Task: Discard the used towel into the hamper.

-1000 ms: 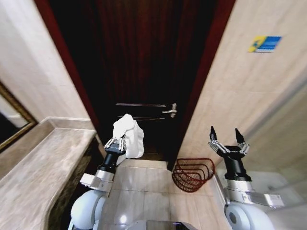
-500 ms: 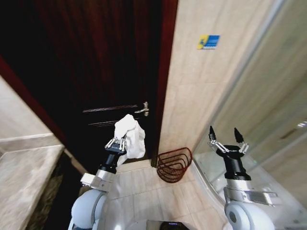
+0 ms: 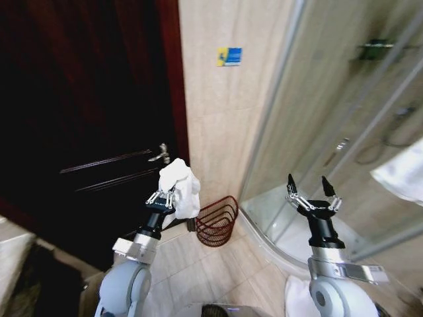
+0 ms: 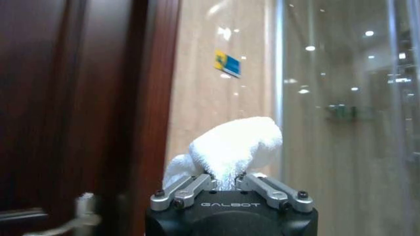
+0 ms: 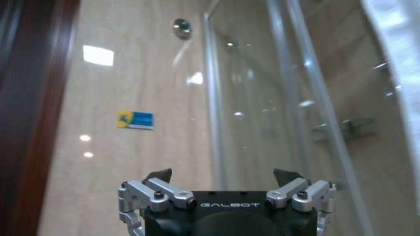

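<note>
A bunched white towel (image 3: 180, 191) is held up in my left gripper (image 3: 162, 196), whose fingers are shut on it; the left wrist view shows the towel (image 4: 231, 150) bulging out above the gripper (image 4: 223, 181). The hamper (image 3: 216, 220), a dark red wire basket, stands on the floor against the tiled wall, just right of and below the towel. My right gripper (image 3: 309, 189) is raised on the right, open and holding nothing; it appears with spread fingers in the right wrist view (image 5: 222, 175).
A dark wooden door (image 3: 86, 119) with a metal handle (image 3: 158, 154) fills the left. A curved glass shower enclosure (image 3: 344, 145) stands to the right. A blue-yellow sticker (image 3: 229, 57) is on the tiled wall. Another white towel (image 3: 400, 174) hangs at the right edge.
The whole head view has swung to the right: door and hamper shifted left, the shower enclosure came into view. Both arms keep their poses, the towel still held.
</note>
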You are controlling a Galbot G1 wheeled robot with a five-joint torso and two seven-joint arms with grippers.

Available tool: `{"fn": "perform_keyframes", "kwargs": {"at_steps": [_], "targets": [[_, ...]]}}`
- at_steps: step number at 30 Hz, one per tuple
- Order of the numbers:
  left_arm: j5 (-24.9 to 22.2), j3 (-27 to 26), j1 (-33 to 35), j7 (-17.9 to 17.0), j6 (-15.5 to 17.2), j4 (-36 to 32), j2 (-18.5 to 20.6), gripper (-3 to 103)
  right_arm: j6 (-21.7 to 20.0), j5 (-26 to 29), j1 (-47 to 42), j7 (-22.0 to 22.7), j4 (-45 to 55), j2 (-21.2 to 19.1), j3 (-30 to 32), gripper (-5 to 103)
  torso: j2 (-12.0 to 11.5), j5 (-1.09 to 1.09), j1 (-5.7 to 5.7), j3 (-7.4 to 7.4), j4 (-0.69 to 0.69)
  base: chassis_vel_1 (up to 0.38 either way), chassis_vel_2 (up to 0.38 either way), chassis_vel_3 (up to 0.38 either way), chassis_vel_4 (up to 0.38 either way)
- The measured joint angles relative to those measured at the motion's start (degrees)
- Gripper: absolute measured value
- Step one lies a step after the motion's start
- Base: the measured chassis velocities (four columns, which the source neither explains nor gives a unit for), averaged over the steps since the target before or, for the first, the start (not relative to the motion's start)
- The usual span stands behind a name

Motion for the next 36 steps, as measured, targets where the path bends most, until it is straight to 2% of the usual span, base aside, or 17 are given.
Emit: {"fn": "perform_keyframes", "kwargs": {"at_steps": [9,16,24,36], "targets": [[-0.19,0.11,-1.42,0.64,0.31,2.72,0.98,10,0.25,-0.11,-0.39,-0.62,0.07,0.58,0.71,100,0.00,0.00,0.00,0.00,-0.02,-0.115,-0.108,-0.112,-0.118],[-1.31,-0.35,-2.72,0.63,0.30,5.24,2.87,10,0.24,-0.27,-0.41,-0.97,0.65,1.07,0.52,100,0.00,0.00,0.00,0.00,0.03,-0.014,-0.022,-0.017,-0.011],[-1.72,-0.44,-5.31,1.16,-2.40,13.62,6.01,10,1.26,-2.06,-0.17,-1.64,0.74,1.93,0.32,100,0.00,-0.01,0.00,0.00,0.00,0.000,0.000,0.000,0.000],[-2.88,0.18,-7.41,1.94,-2.88,21.55,8.75,10,3.37,-4.85,0.48,-1.44,0.31,3.20,0.04,100,-0.01,0.00,0.00,0.00,0.01,-0.040,0.041,0.040,-0.035]]}}
